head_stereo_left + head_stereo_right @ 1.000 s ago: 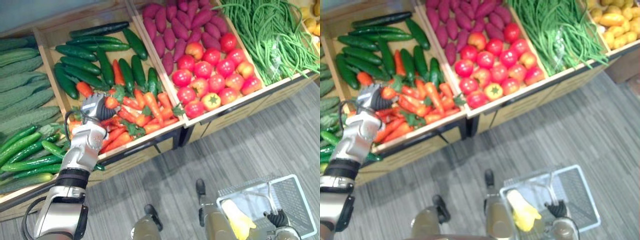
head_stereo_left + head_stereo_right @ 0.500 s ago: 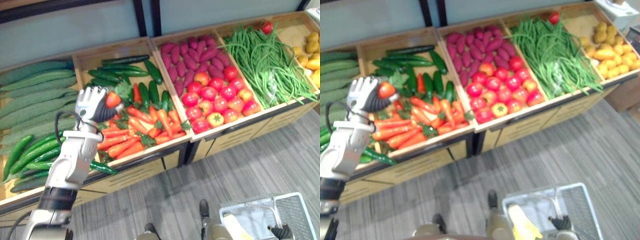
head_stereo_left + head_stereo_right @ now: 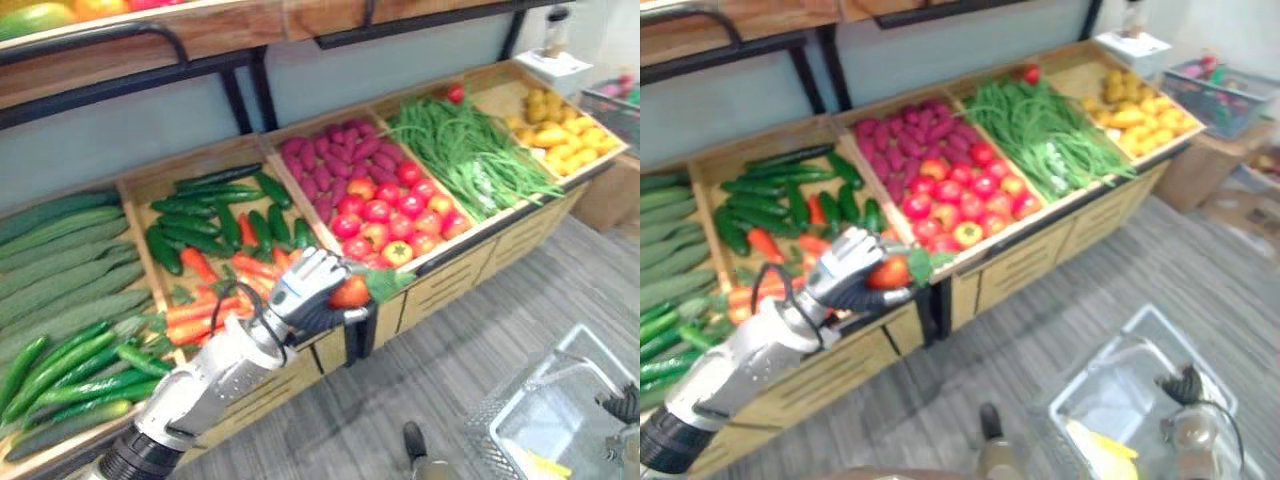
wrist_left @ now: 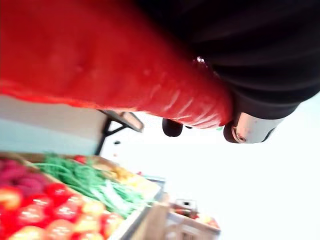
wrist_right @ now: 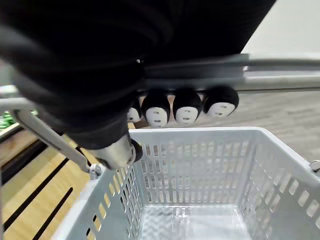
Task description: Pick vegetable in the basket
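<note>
Left eye view: the left hand [image 3: 305, 292] is curled round an orange-red carrot [image 3: 352, 292] with green leaves. It holds the carrot in the air over the near edge of the wooden stand [image 3: 440, 285], just in front of the crate of other carrots [image 3: 205, 310] and cucumbers [image 3: 205, 200]. To the right lie purple sweet potatoes [image 3: 335, 165], tomatoes [image 3: 385, 215] and long green beans [image 3: 465, 150]. The grey plastic basket [image 3: 495, 420] sits low at the near right, well apart from the carrot, with the right hand [image 3: 625, 403] at its far right side.

Right eye view: 1 yellow item [image 3: 1102, 447] lies in the basket, and the carrot is level with the near corner of the tomato crate.

Left wrist view: the carrot lies against the dark cover, and a dark fingertip [image 4: 172, 127] wraps past it.

Right wrist view: the right hand's fingers [image 5: 185, 107] are hooked over the basket's grey metal handle [image 5: 280, 75], gripping it. The slotted walls of the basket hang below them.
</note>
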You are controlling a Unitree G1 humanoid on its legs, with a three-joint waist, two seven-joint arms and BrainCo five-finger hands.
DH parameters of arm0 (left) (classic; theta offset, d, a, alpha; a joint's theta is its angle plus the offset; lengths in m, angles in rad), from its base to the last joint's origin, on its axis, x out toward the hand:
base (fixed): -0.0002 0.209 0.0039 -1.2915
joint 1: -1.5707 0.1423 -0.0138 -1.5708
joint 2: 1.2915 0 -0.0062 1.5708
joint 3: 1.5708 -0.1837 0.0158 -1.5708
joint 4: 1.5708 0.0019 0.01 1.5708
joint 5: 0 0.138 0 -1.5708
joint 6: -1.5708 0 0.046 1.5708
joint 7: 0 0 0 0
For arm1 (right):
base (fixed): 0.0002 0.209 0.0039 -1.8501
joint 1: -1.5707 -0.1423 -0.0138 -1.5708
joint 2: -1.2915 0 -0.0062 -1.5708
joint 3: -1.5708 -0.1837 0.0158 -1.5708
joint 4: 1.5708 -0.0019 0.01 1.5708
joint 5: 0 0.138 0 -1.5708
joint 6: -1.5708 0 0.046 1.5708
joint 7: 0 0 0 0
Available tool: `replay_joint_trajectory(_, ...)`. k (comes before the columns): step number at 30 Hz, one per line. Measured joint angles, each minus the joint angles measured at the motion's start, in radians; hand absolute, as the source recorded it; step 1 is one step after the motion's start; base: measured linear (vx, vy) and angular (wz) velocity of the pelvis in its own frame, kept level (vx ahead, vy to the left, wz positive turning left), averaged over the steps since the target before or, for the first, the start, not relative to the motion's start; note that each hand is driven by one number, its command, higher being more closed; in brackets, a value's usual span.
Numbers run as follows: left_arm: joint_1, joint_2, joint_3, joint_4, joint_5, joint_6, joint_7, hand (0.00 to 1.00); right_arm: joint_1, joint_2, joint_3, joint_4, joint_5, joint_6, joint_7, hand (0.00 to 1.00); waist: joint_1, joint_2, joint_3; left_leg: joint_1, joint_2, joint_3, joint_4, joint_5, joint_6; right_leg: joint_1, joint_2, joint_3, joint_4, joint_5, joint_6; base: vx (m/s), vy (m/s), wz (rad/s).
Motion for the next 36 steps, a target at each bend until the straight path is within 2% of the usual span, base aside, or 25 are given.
replay_joint_trajectory(3,-0.048,-0.018,-0.099,0.0,-0.042,-0.015,-0.025,1.0,0.011,-0.029,0.055,-0.095,-0.03,-0.007,0.018,1.0,-0.006,0.0,-0.008,0.019,0.003,0.06,0.02,-0.021,0.002,-0.02,0.011,0.047,0.017,0.005,0.0,-0.04,0.043,-0.64)
replay_joint_trajectory(4,-0.073,-0.029,-0.14,0.0,-0.063,-0.019,-0.036,1.0,0.01,-0.051,0.093,-0.134,-0.031,-0.011,0.022,1.0,-0.017,0.003,-0.01,0.033,0.008,0.089,0.031,-0.028,0.001,-0.023,0.017,0.069,0.018,0.01,0.003,-0.01,0.048,-0.67)
replay_joint_trajectory(7,-0.154,-0.032,-0.263,0.028,-0.125,-0.042,-0.075,1.0,-0.006,-0.096,0.197,-0.239,-0.03,-0.032,0.04,1.0,-0.024,0.012,-0.015,0.085,0.033,0.18,0.057,-0.054,-0.02,-0.034,0.065,0.147,0.045,0.011,0.004,0.03,0.064,-0.87)
replay_joint_trajectory(8,-0.184,-0.043,-0.31,0.05,-0.126,-0.044,-0.098,1.0,-0.014,-0.111,0.242,-0.279,-0.028,-0.053,0.042,1.0,-0.029,0.016,-0.021,0.111,0.047,0.221,0.067,-0.064,-0.032,-0.036,0.087,0.181,0.05,0.012,0.004,0.05,0.053,-0.95)
replay_joint_trajectory(11,-0.226,-0.075,-0.389,0.093,-0.127,-0.05,-0.126,1.0,-0.046,-0.133,0.319,-0.331,-0.027,-0.074,0.06,1.0,-0.051,0.024,-0.035,0.137,0.059,0.289,0.071,-0.074,-0.048,-0.059,0.124,0.233,0.065,0.012,0.003,0.07,0.043,-0.68)
replay_joint_trajectory(14,-0.272,-0.123,-0.464,0.132,-0.128,-0.053,-0.149,1.0,-0.093,-0.142,0.423,-0.356,-0.011,-0.086,0.085,1.0,-0.057,0.036,-0.042,0.171,0.076,0.365,0.083,-0.081,-0.062,-0.075,0.169,0.288,0.08,0.014,0.001,0.08,0.033,-0.7)
replay_joint_trajectory(18,-0.297,-0.184,-0.535,0.162,-0.163,-0.053,-0.169,1.0,-0.194,-0.142,0.593,-0.382,-0.009,-0.092,0.123,1.0,-0.077,0.038,-0.042,0.222,0.081,0.458,0.088,-0.088,-0.082,-0.079,0.219,0.364,0.088,0.019,0.002,0.06,0.021,-0.63)
replay_joint_trajectory(23,-0.305,-0.252,-0.606,0.223,-0.162,-0.054,-0.178,1.0,-0.288,-0.141,0.709,-0.416,0.032,-0.094,0.137,1.0,-0.098,0.041,-0.042,0.25,0.083,0.529,0.103,-0.1,-0.1,-0.092,0.254,0.425,0.093,0.022,0.007,0.02,0.02,-0.45)
replay_joint_trajectory(29,-0.309,-0.385,-0.642,0.344,-0.146,-0.042,-0.19,1.0,-0.364,-0.134,0.806,-0.442,0.097,-0.093,0.168,1.0,-0.108,0.045,-0.042,0.26,0.093,0.567,0.114,-0.103,-0.104,-0.104,0.28,0.447,0.098,0.026,0.003,0.02,-0.02,-0.19)
replay_joint_trajectory(36,-0.311,-0.457,-0.684,0.447,-0.101,-0.03,-0.194,1.0,-0.446,-0.114,0.821,-0.441,0.097,-0.09,0.171,1.0,-0.108,0.045,-0.041,0.266,0.093,0.583,0.118,-0.104,-0.106,-0.107,0.287,0.462,0.097,0.028,0.003,0.03,-0.027,-0.07)
